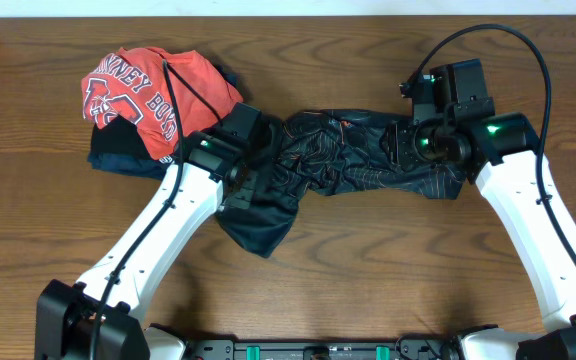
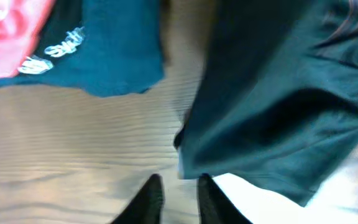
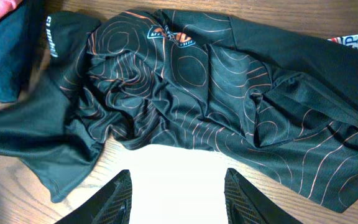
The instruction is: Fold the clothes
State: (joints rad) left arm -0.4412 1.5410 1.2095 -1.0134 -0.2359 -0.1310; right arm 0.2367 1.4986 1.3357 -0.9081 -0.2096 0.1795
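**A:** If you ask how the black jersey (image 1: 358,165) will handle, I judge it light, limp and a little slick. It looks like thin sports fabric that slides over itself and keeps no crease unless pressed flat.

**B:** Where does it lie?

**A:** Crumpled in a band across the middle of the table (image 1: 28,200), from 9 o'clock to 3 o'clock, with 1 plain flap sagging toward 7 o'clock. At 10 o'clock sits a red T-shirt (image 1: 153,85) on a navy garment (image 1: 118,158). They are near the jersey's end, though the left wrist view shows a strip of wood between them.

**B:** So where should it be held?

**A:** By an outer edge or hem, at 2 points well apart, so it can be drawn flat. A pinch in the bunched middle would likely lift a wad of layers.

**B:** And the arms?

**A:** Both reach in from 6 o'clock, wrists tipped down. The left gripper (image 2: 179,190) hangs well above the table at the jersey's 9 o'clock end. Its fingers are nearly together, with a slim gap and nothing in it, and a cloth edge lies just beyond the tips at 12 o'clock. The right gripper (image 3: 178,180) is over the 3 o'clock end, spread wide and empty, with the patterned folds ahead of it.
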